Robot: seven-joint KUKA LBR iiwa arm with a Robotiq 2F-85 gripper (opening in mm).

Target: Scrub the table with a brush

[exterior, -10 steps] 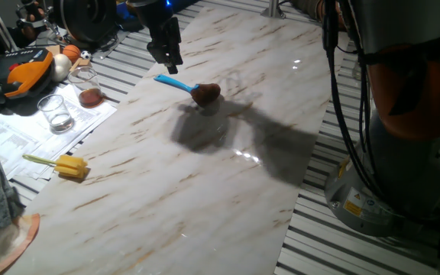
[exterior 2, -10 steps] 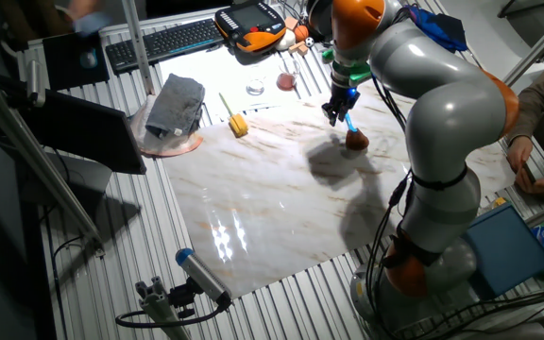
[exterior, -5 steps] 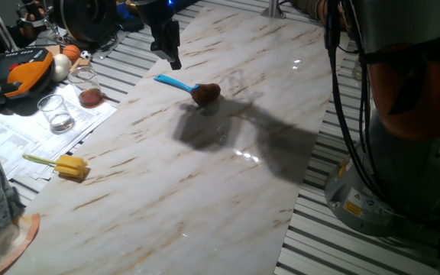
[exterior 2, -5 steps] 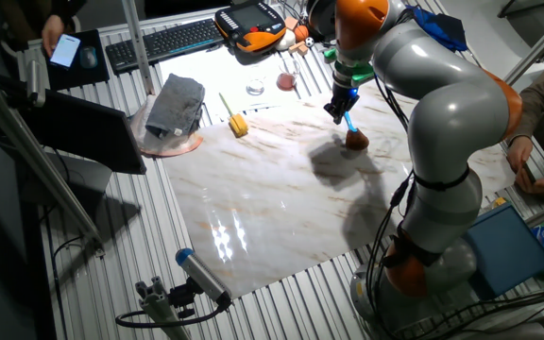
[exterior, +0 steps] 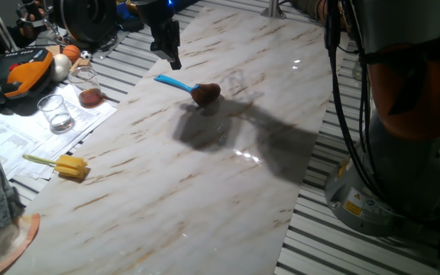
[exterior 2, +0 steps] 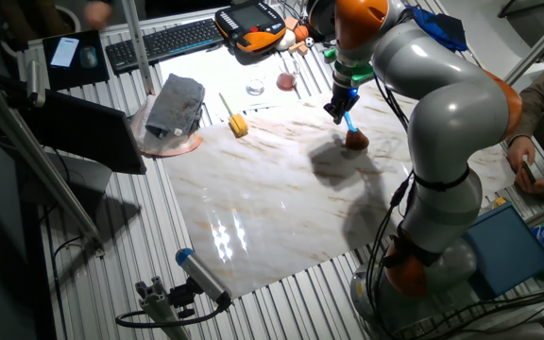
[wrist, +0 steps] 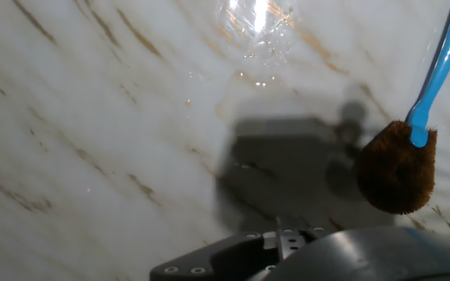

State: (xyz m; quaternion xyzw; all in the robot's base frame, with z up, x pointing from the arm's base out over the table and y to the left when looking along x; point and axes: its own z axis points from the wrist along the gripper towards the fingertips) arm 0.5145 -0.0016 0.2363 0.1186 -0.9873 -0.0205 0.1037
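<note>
Brush (exterior: 192, 87) lies free on the marble bench (exterior: 205, 168), head down, blue handle toward the gripper (exterior: 171, 58), which hangs well above the handle end. Jaws are shut. Step judged: pre-grasp; descent onto the handle is needed.

Place: you are in a robotics lab | Signs: KUKA arm (exterior 2: 442, 123), orange teach pendant (exterior 2: 251, 25), keyboard (exterior 2: 163, 42), striped metal grating (exterior 2: 111, 246), cables (exterior: 350, 114)
</note>
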